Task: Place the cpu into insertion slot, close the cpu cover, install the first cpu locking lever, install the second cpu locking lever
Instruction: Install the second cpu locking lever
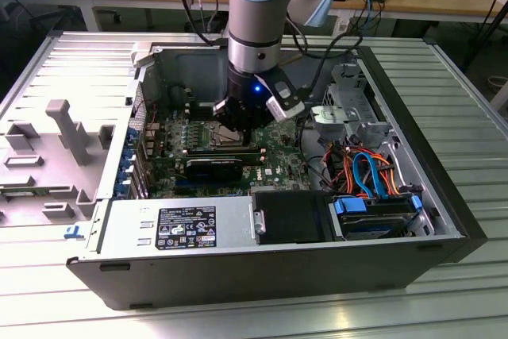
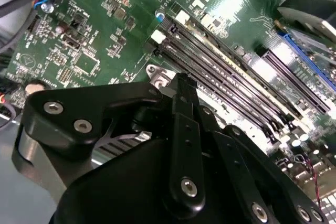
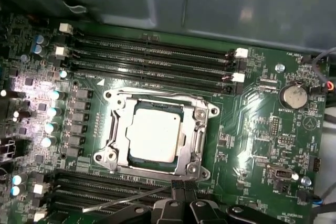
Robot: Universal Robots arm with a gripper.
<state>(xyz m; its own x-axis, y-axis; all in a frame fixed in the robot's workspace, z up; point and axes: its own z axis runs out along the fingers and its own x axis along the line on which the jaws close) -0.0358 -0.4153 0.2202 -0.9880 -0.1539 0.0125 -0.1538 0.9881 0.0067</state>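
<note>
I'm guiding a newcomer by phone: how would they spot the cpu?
Look inside the open grey computer case at the green circuit board. Between the banks of long black memory slots sits a square socket with a silvery metal frame. The cpu is the flat silvery-tan square at its centre, the only plain metal face there.

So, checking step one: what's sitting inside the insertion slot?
The cpu lies inside the insertion slot, its metal face up, framed by the cpu cover. The contacts beneath it are covered.

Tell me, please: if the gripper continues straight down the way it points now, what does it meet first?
Probably the metal rim of the insertion slot on the side nearest the gripper, or the lever beside it. The cpu already lies in the slot. Depth is unclear.
</note>
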